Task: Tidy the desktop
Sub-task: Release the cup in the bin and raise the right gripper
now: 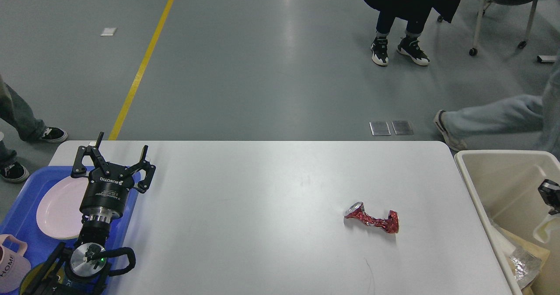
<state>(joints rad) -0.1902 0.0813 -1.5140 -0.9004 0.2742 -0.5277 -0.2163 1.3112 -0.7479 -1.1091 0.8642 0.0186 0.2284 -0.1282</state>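
The white desktop (262,185) fills the lower part of the head view. A crushed red can (372,218) lies on it, right of the middle. My left gripper (122,142) is open and empty, held above the desktop's far left corner, at the right edge of the blue tray (19,216). A black part (550,193) at the right edge, over the beige bin (474,177), looks like my right gripper. Its fingers cannot be made out.
The blue tray holds a pink plate (59,207) and a pink mug (9,265) marked HOME. The beige bin holds crumpled paper and foil (520,262). People's legs (398,45) and a chair stand on the floor beyond the table.
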